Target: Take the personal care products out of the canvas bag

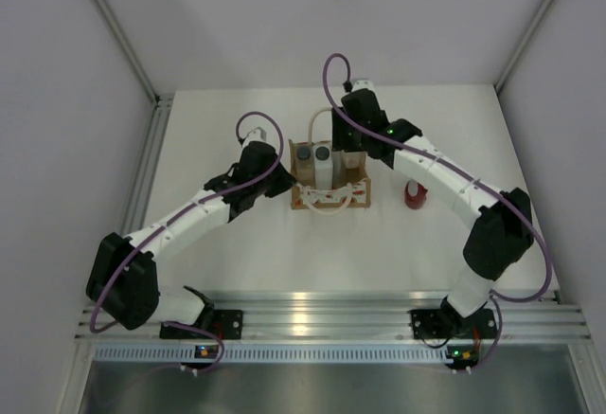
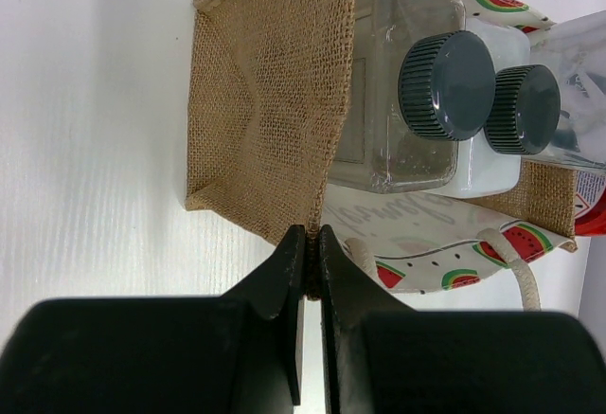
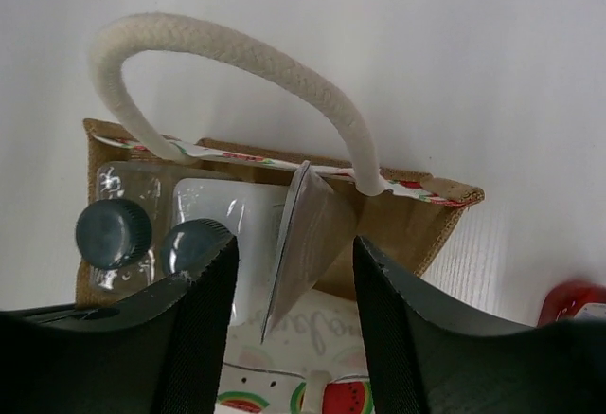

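Currently, one of the four products is out: the red bottle (image 1: 414, 194) stands on the bench (image 1: 237, 253) just beside the bag's right side, clear of it. Three items are not yet removed. A clear bottle and a white bottle (image 2: 447, 85) stand upright side by side in the left half of the bag (image 1: 329, 191), dark caps up. The tube (image 3: 305, 234) sits in the right half next to them, its flat crimped end pointing up and leaning toward the far handle (image 3: 237, 54).

The left fingers (image 2: 294, 262) are fully closed, pinching the burlap rim at the bag's near-left corner. Judged purpose: holding the bag steady.

The right fingers (image 3: 213, 281) are partly open above the bag, one on each side of the tube's crimped end. A gap shows on the left side. The right finger is very near the tube, and contact there cannot be confirmed. No firm hold on the tube is evident.

Assessment: roughly a quarter complete. The step in hand appears to be the grasp on the tube. Outstanding are lifting it out and setting it on the bench, then removing the clear bottle and the white bottle.
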